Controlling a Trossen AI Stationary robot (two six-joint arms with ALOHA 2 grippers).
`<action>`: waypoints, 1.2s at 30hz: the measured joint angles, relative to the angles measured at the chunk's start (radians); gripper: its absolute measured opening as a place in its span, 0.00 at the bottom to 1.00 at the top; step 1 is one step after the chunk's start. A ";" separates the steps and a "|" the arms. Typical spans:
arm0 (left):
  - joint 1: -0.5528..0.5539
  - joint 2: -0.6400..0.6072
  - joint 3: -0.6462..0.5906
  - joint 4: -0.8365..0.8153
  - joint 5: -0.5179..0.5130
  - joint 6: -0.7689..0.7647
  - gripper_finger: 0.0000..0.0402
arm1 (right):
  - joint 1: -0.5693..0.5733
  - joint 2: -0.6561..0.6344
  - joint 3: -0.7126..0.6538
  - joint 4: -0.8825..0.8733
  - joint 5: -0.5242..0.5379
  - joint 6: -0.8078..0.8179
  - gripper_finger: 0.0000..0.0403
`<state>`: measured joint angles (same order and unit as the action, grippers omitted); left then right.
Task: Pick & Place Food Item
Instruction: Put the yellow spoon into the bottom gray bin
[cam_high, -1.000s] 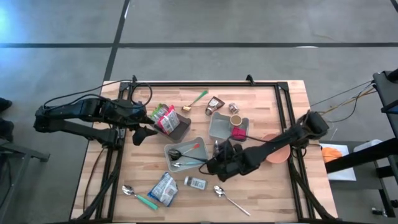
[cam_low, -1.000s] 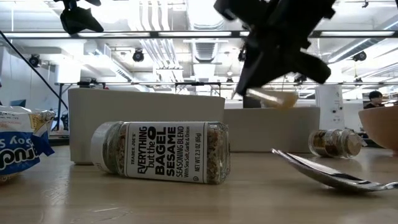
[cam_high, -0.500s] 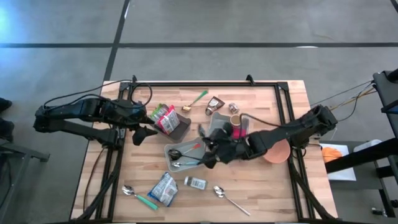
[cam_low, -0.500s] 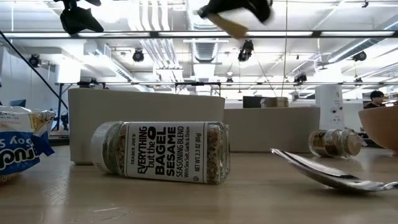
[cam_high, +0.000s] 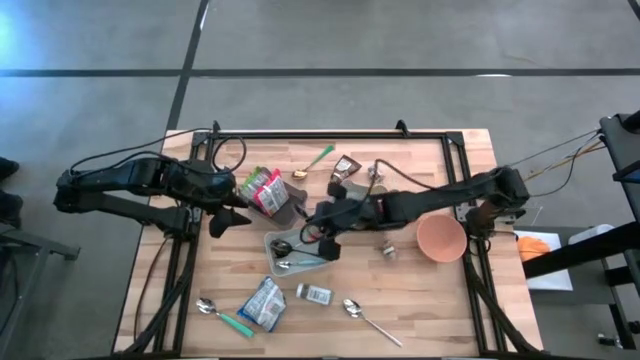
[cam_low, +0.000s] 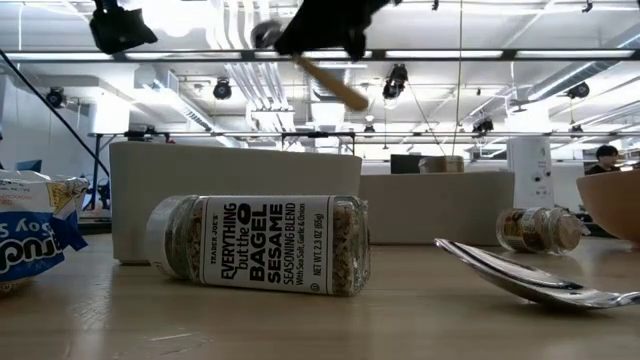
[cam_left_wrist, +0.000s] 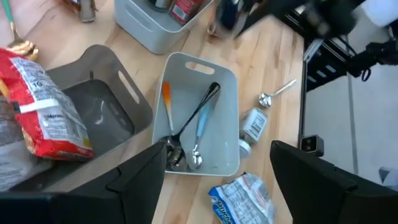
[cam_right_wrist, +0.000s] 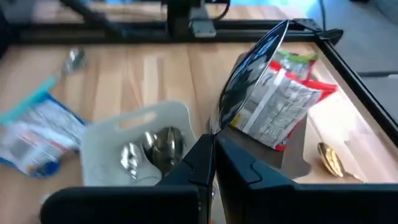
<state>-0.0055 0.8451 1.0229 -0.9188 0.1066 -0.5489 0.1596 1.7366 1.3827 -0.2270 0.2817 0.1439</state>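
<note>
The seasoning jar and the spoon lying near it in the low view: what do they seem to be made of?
The seasoning jar looks like clear glass or plastic, since the seeds show through its wall; it has a paper label. The spoon seems polished metal, as its bowl shines and mirrors the light.

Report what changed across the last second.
The right gripper, shut on a shiny metal spoon, swung leftward and away from the table's near edge; it now hangs over the light grey cutlery tray. The open left gripper and the glass seasoning jar stayed put.
</note>
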 joint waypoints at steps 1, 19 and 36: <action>0.000 -0.003 0.000 -0.001 0.000 -0.007 0.73 | -0.002 0.017 0.000 0.009 -0.001 -0.027 0.02; 0.000 -0.043 0.001 -0.010 -0.001 -0.028 0.73 | -0.030 0.336 0.300 -0.176 -0.187 -0.334 0.02; 0.000 -0.046 0.000 -0.040 -0.001 -0.027 0.73 | -0.029 0.604 0.610 -0.454 -0.290 -0.386 0.02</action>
<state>-0.0058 0.7994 1.0233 -0.9585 0.1059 -0.5762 0.1307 2.3408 1.9930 -0.6811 -0.0086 -0.2426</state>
